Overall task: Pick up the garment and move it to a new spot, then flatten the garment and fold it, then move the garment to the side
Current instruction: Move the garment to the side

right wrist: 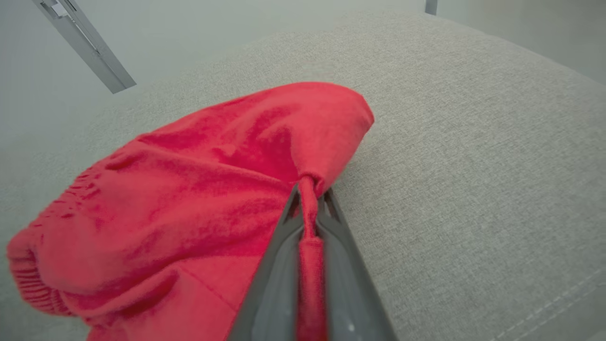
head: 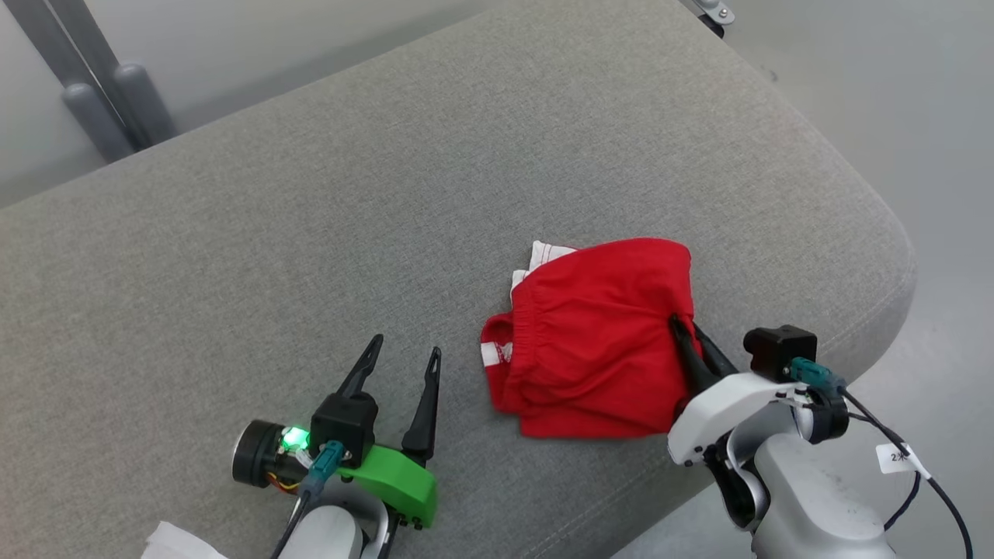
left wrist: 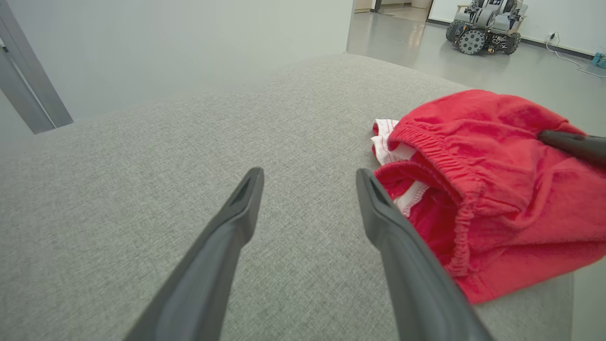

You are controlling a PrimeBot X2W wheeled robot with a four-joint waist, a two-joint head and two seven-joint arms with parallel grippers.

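The red garment [head: 598,334] lies bunched in a rough fold near the right front corner of the grey cushion [head: 311,233]. The right gripper [head: 683,324] has its jaws closed on a ridge of cloth at the garment's right edge, likely a hold for lifting or dragging it. The left gripper [head: 407,346] rests just beside the garment with its jaws wide and nothing between them, probably ready to take the other side.

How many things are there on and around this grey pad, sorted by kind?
garment, red: 1
claws: 2 (left claw open, right claw shut on the garment)
pad, grey: 1
wheeled machine on the floor beyond: 1
Total: 5
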